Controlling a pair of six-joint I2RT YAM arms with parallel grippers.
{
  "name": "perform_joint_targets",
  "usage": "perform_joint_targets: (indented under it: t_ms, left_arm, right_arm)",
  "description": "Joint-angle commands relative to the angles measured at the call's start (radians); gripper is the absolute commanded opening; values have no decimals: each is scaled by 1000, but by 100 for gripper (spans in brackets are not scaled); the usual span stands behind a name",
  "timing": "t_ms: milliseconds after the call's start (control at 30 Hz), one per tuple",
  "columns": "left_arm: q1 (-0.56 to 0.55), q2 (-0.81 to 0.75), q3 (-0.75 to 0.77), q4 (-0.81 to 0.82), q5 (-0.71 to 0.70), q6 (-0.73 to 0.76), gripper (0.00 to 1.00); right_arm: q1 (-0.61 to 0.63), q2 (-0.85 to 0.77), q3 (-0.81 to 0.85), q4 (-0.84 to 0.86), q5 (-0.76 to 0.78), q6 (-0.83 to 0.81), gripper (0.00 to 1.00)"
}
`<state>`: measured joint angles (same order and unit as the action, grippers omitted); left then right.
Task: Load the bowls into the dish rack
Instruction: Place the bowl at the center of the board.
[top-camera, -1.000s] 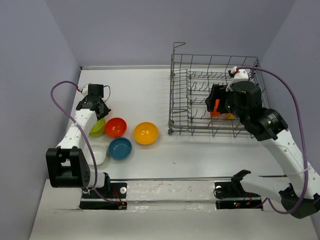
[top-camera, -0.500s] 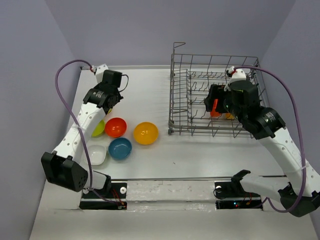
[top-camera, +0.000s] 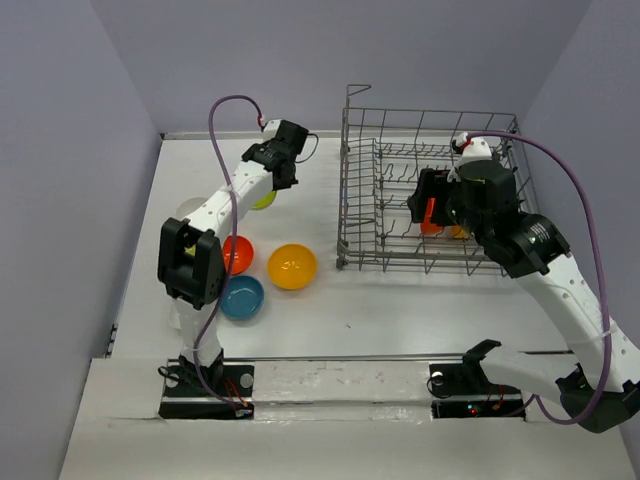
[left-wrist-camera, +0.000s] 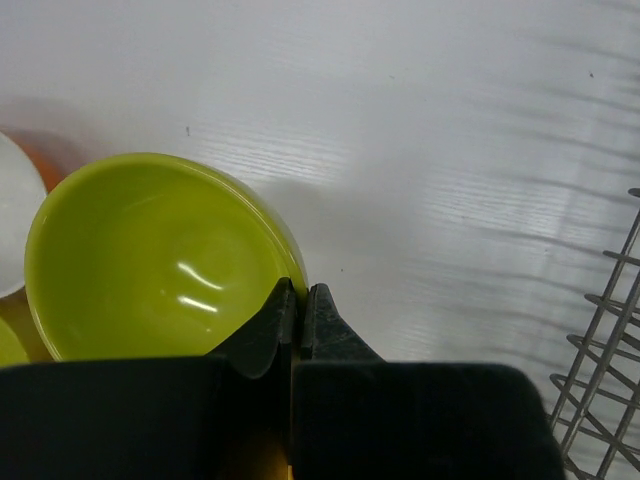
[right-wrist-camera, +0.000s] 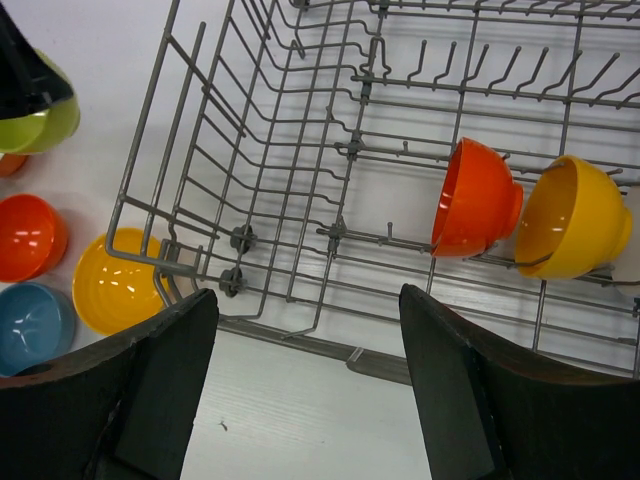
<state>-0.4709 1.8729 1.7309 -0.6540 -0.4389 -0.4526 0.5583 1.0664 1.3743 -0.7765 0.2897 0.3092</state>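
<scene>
I'm swinging the green bowl (left-wrist-camera: 150, 260), left jaws clamped on its rim, up off the bench (top-camera: 400, 310) toward the rack (top-camera: 345, 200). The right jaws are hanging apart, empty, above it.

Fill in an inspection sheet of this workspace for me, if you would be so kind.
Surface: white table, no spills seen.
Job's things: grey wire dish rack holds a racked red-orange bowl and a racked orange-yellow bowl, both on edge. A loose red-orange bowl, a loose orange-yellow bowl and a blue round bowl sit on the table. A glossy lime green bowl is held off the table.
Clutter: nothing seen.
Grippers: left claw shut on the lime green bowl's rim; right claw open above the rack, empty.
Cables: left purple cable and right purple cable loop along the arms.
Surroundings: plain lilac walls.
</scene>
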Motion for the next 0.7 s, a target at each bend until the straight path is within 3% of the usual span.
perform_joint_targets:
  t_ms: [0, 400, 667]
  left_arm:
    - [-8, 52, 70, 33, 22, 45, 0]
    - [-20, 158, -25, 123, 83, 60, 0]
    - [-18, 166, -70, 145, 78, 69, 16]
  right_arm:
    - [9, -10, 8, 40, 14, -15, 78]
    - [9, 1, 9, 40, 8, -12, 78]
    - [9, 0, 8, 39, 9, -12, 78]
